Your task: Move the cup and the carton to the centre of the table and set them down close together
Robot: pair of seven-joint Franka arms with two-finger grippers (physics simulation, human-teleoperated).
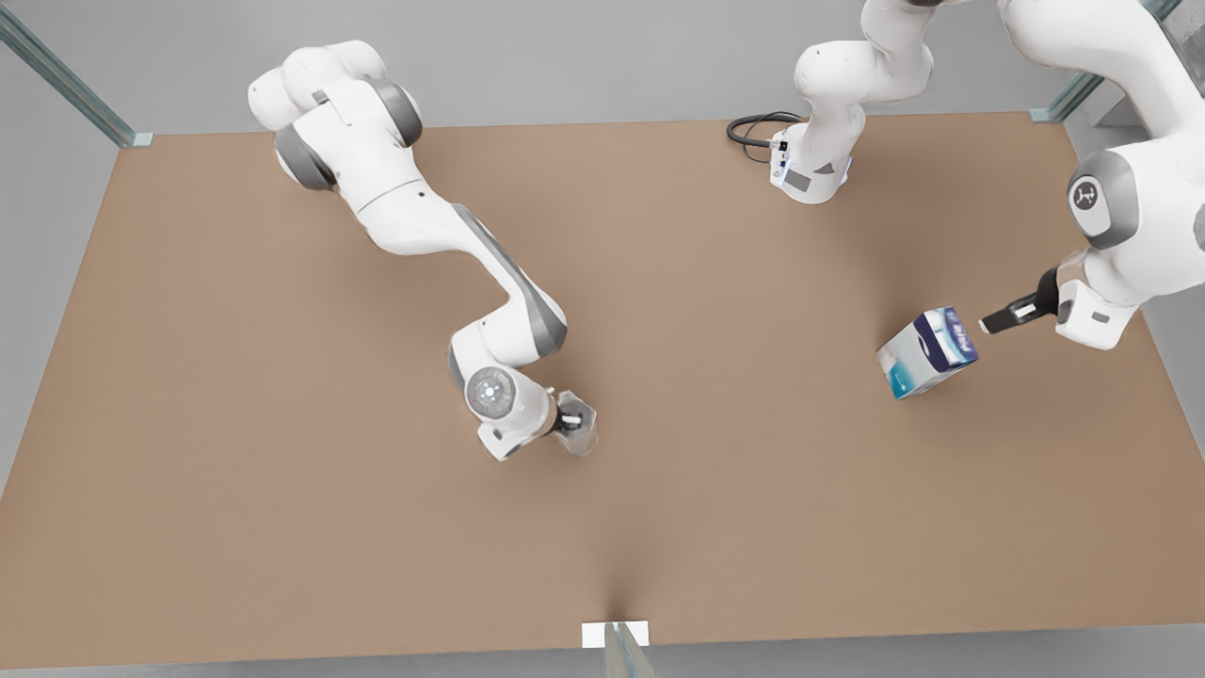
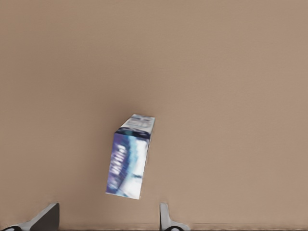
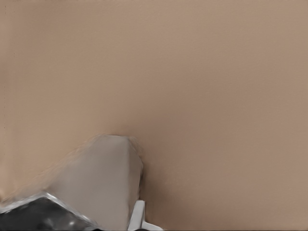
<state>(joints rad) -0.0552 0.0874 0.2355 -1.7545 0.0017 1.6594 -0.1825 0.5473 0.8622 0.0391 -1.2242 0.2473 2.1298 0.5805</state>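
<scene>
Pinching the cup (image 1: pixel 581 435) near the table (image 1: pixel 282 471) centre: right gripper (image 1: pixel 570 423). Farther off, toward the front view's right, spread and just short of the tilted carton (image 1: pixel 927 352): left gripper (image 1: pixel 1000 320).

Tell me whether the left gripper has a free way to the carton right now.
Probably yes. The left gripper hangs just off the carton with its fingers open, and the left wrist view has only bare table between them. The cup sits far off at the right gripper.
</scene>
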